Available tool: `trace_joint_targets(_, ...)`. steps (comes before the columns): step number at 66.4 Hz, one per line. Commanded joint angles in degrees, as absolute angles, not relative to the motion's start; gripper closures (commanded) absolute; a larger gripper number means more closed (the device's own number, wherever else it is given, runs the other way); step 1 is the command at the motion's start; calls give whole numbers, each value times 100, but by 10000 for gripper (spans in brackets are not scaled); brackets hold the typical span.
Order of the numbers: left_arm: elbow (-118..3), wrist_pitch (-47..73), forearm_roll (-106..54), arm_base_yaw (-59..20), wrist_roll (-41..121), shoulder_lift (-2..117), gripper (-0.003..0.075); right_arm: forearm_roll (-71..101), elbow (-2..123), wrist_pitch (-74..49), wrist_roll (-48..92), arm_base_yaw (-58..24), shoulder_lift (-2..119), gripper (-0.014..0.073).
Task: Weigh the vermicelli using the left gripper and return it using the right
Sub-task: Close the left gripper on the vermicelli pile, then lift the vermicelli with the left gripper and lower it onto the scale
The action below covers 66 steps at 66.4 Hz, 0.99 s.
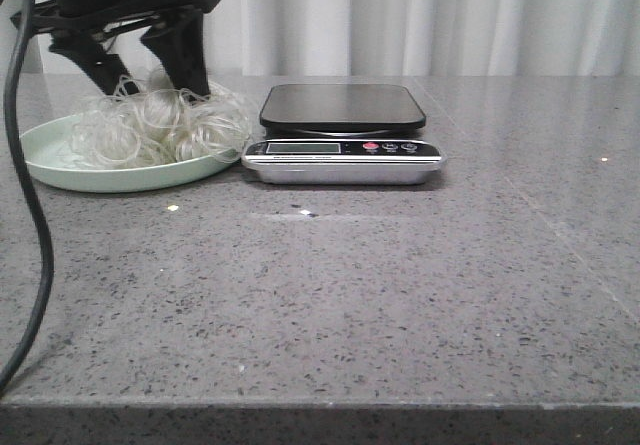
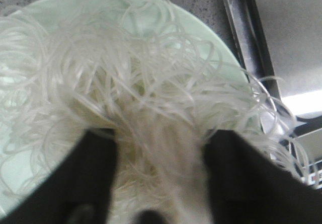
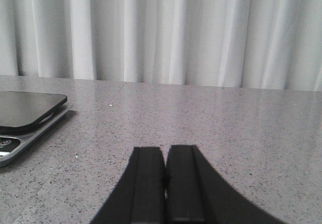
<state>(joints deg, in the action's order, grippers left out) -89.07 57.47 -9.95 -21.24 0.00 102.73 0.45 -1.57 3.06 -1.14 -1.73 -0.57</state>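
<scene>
Vermicelli (image 1: 160, 125) sits heaped on a pale green plate (image 1: 60, 165) at the left of the front view, a fluffy nest of thin, translucent white loops. Its right side spills over the plate's rim and reaches up to the left end of the kitchen scale (image 1: 342, 145), which stands just beside the plate near the middle of the frame. The scale's black platform (image 1: 342, 107) carries nothing, and below it the silver base shows a display strip and a row of small buttons, one of them red.

The left gripper (image 1: 145, 65) comes down from the upper left of the front view, its two dark fingers spread apart and sunk into the top of the nest, one on each side of a raised tuft of strands. In the left wrist view the same two fingers (image 2: 85, 183) fill the lower corners of the frame with a thick bundle of noodles between them; the jaws stand open around the bundle, not pressed together. A black cable (image 1: 30, 215) hangs down the left edge of the front view.

The right gripper (image 3: 165, 183) shows only in its own wrist view, at the bottom centre, its pads closed against each other with nothing between them. It is above the grey speckled table (image 1: 400, 295), well apart from the scale at that frame's left edge. A white curtain (image 3: 176, 32) fills the background.
</scene>
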Motion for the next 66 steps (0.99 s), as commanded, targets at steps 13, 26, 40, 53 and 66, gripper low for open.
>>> trace_joint_targets(13,-10184,5921,-1210,-2242,0,10035,585,31,-116,787,-89,-148,-155,439)
trace_joint_targets(26,-10952,5645,-1618,-2614,201,10046,594,31,-116,787,-89,-148,-155,439)
trace_joint_targets(40,-11024,5044,-1657,-3115,482,10268,594,31,-116,787,-89,-148,-155,439)
trace_joint_targets(53,-11024,5081,-1667,-3191,482,10719,563,31,-116,787,-89,-148,-155,439)
trace_joint_targets(66,-11029,5116,-1709,-3191,471,11006,318,31,-116,787,-89,-148,-155,439)
